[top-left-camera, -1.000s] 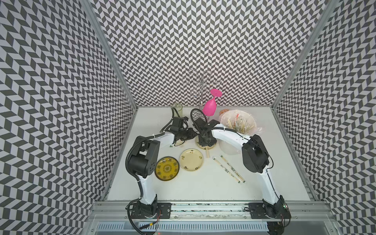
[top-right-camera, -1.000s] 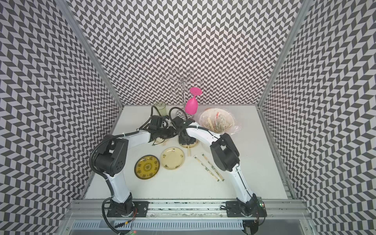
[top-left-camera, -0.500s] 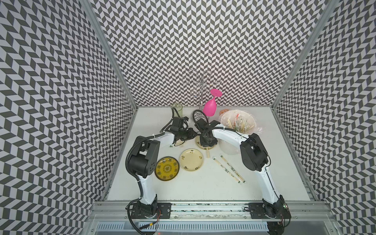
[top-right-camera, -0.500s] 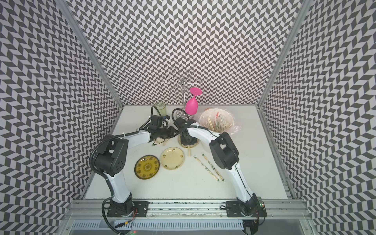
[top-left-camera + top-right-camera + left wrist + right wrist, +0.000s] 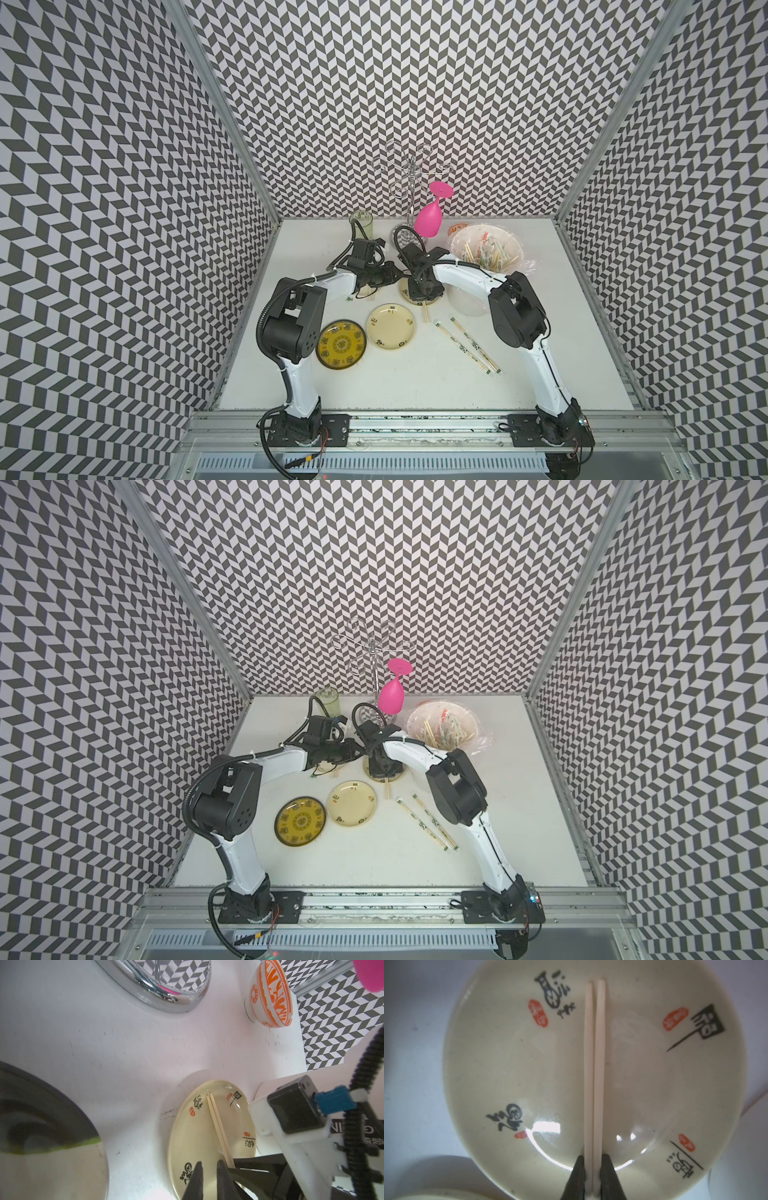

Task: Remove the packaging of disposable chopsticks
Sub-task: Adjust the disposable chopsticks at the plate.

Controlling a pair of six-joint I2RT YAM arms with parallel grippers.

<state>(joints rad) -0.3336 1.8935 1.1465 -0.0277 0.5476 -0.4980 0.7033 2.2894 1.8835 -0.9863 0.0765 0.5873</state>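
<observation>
Pair of chopsticks lying across the middle of a cream plate toward the back of the surface, and looking bare along the length that is showing. The right gripper is clamping the pair at its near end, its jaws pressing in from either side. The long axis is therefore running straight out from the jaws and over the plate. In both top views the pair is lying roughly front to back, with one end jutting past the plate's front rim. The left gripper is hovering just beside the same end, its jaws nearly together with a narrow slit between them. Whether any clear film is pinched there cannot be told. The right arm is thus the one in contact, and any pull by it would probably be acting along the sticks. Two more pairs, not yet unwrapped, are lying side by side in panda-printed sleeves, slanting across the surface well apart from the plate, on the right arm's side. Against the view a second earlier, the right jaws have drawn in onto the sticks and the right arm has shifted slightly, while the plate and sleeves are lying unmoved.
</observation>
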